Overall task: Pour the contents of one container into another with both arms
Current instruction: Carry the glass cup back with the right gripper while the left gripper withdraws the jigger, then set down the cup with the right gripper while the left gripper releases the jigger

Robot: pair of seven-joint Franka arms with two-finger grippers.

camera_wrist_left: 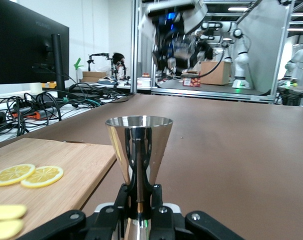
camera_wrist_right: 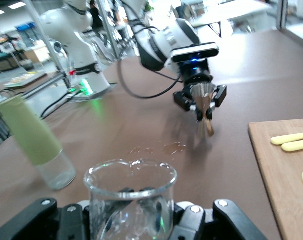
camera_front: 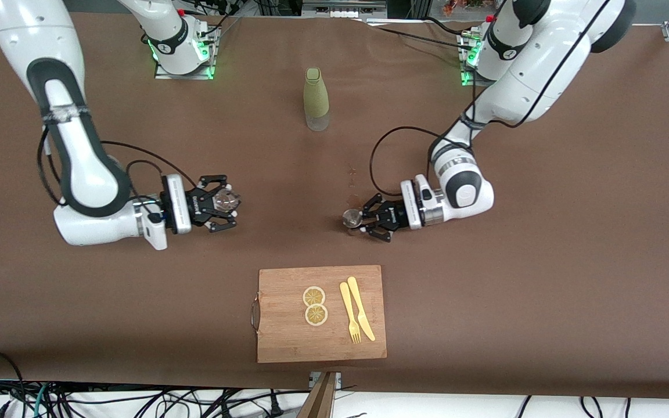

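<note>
Right gripper (camera_front: 225,204) sits toward the right arm's end of the desk (camera_front: 543,278), fingers clenched on a clear glass beaker (camera_front: 227,200); right wrist view shows the beaker (camera_wrist_right: 130,200) upright between the fingers, open mouth up. The beaker is held well above the desk.

Mid-desk, close to the arm bases: green bottle (camera_front: 316,98) with a clear base, standing upright, apart from both grippers.

Nearer the front camera than both grippers: wooden cutting board (camera_front: 288,342) carrying two lemon slices (camera_front: 315,305), plus a yellow fork (camera_front: 349,312) and yellow knife (camera_front: 360,308) side by side.

Left gripper (camera_front: 364,219) is at desk centre, fingers grasping a steel jigger (camera_front: 352,218) at its narrow waist. Left wrist view shows the jigger (camera_wrist_left: 139,145) upright, wide cup on top.
</note>
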